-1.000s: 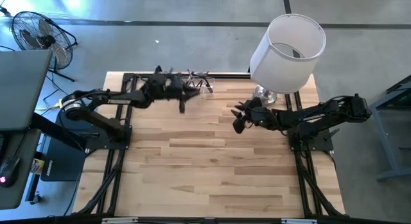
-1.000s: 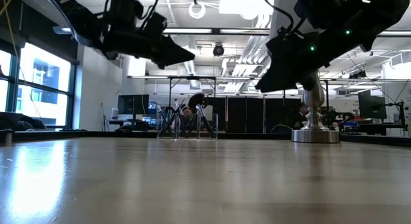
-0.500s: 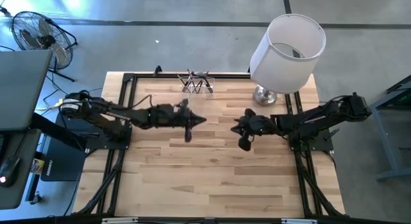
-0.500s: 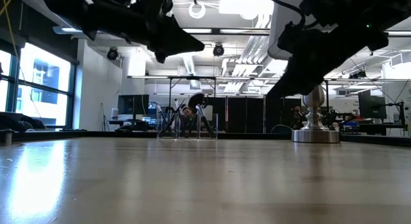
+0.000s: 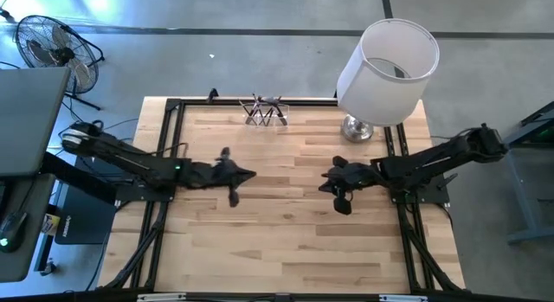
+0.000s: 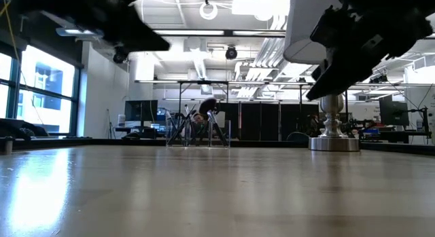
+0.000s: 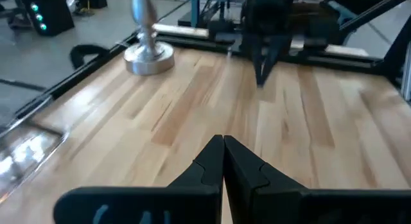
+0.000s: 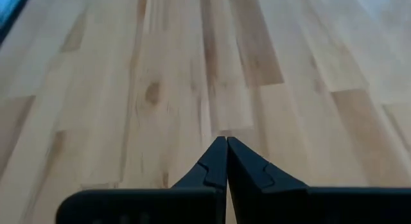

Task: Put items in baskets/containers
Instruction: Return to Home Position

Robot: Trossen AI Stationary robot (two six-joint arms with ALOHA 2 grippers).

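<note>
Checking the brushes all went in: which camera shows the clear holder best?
The low view: the clear holder stands side-on at the far edge, brushes leaning inside. The high view shows it small, from above. Neither wrist view shows it clearly.

Matte black left arm [image 5: 130,162] and right arm [image 5: 433,157], tapered fingers [image 7: 204,167].

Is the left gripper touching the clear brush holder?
Apart. The high view shows a wide stretch of bare table between the left gripper and the clear holder at the far edge.
</note>
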